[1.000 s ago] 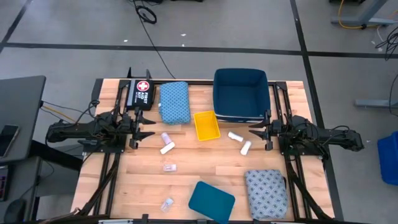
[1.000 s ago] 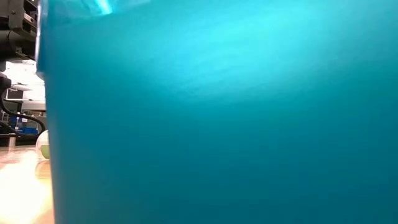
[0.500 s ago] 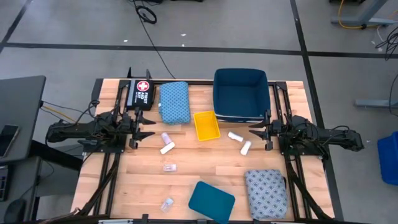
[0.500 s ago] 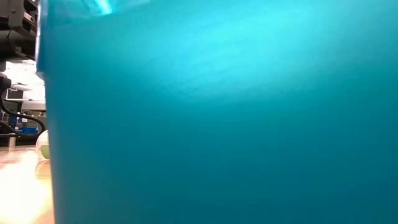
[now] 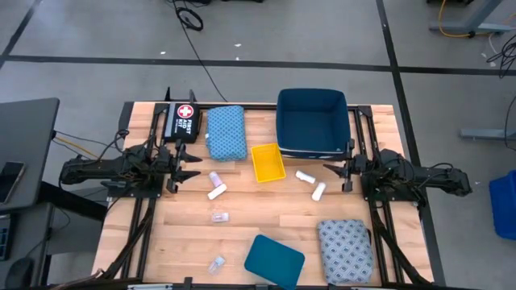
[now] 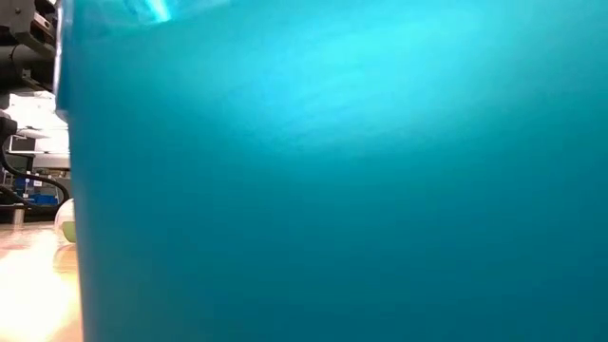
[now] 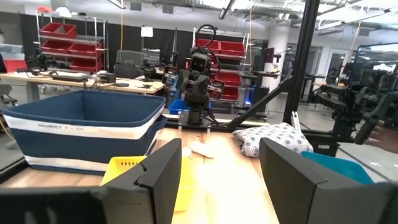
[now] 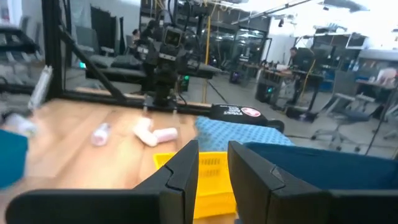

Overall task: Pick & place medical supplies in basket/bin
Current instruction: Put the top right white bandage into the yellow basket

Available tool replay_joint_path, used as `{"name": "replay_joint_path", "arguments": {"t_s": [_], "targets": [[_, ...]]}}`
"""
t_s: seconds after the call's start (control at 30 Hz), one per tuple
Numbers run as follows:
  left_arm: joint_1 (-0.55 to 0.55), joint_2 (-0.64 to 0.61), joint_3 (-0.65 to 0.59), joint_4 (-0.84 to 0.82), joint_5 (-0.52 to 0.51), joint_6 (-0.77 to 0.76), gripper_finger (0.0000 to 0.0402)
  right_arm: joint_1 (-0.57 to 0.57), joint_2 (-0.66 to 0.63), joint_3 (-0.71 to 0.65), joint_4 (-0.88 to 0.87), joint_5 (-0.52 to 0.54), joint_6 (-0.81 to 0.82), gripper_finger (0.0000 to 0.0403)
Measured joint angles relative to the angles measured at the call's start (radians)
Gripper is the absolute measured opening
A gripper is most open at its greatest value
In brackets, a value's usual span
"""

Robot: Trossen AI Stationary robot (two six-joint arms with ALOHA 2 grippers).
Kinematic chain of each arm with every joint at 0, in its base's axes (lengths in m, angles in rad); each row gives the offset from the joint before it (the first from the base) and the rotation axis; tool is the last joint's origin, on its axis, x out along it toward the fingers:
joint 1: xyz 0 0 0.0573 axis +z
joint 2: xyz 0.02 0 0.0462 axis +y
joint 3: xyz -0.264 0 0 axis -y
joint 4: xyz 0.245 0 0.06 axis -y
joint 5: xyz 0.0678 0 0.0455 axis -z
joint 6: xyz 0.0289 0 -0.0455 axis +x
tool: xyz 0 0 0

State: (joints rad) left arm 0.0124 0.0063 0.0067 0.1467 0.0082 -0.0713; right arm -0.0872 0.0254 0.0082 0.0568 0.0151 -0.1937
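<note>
Two arms lie low at the table's [image 5: 185, 234] side edges, facing each other across it. The left gripper [image 5: 187, 168] sits at the left edge with its fingers about half open; the right gripper [image 5: 334, 171] sits at the right edge with its fingers narrow, a slim gap between them in its wrist view. Neither holds anything.

The blue bin [image 5: 312, 122] stands at the far side, right of centre. A blue pad [image 5: 226, 132] lies far left of centre, just right of the black case [image 5: 181, 121]. A grey-blue pad [image 5: 345, 250] lies at the near right corner, with a teal lid [image 5: 274, 259] just left of it; that lid fills the low view. A yellow tray [image 5: 268, 162] sits just beside the bin's near left corner.

Two white rolls [image 5: 312, 183] lie near the right gripper, one more [image 5: 216, 185] and a small lilac vial near the left gripper. One clear packet [image 5: 219, 217] lies nearer, another [image 5: 216, 264] at the near edge.
</note>
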Motion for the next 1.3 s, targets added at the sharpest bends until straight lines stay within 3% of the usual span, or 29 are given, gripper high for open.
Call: {"name": "replay_joint_path", "arguments": {"t_s": [0.23, 0.57, 0.83, 1.03, 1.3], "targets": [[0.0, 0.0, 0.0, 0.017, -0.007, -0.032, 0.0202, 0.0, 0.0, 0.0, 0.0, 0.002, -0.047, 0.0096], [0.0, 0.0, 0.0, 0.068, -0.012, -0.026, 0.0202, 0.0, 0.0, 0.0, 0.056, -0.017, 0.074, 0.0096], [0.0, 0.0, 0.005, 0.068, -0.016, -0.064, 0.0202, 0.0, 0.0, 0.0, 0.073, -0.024, 0.265, 0.0096], [0.0, 0.011, 0.006, 0.044, -0.016, -0.045, 0.0202, 0.0, 0.002, 0.0, 0.088, -0.008, 0.277, 0.0096], [0.0, 0.055, 0.008, 0.04, -0.023, -0.017, 0.0202, 0.0, 0.207, 0.012, 0.054, 0.022, 0.321, 0.0105]]}}
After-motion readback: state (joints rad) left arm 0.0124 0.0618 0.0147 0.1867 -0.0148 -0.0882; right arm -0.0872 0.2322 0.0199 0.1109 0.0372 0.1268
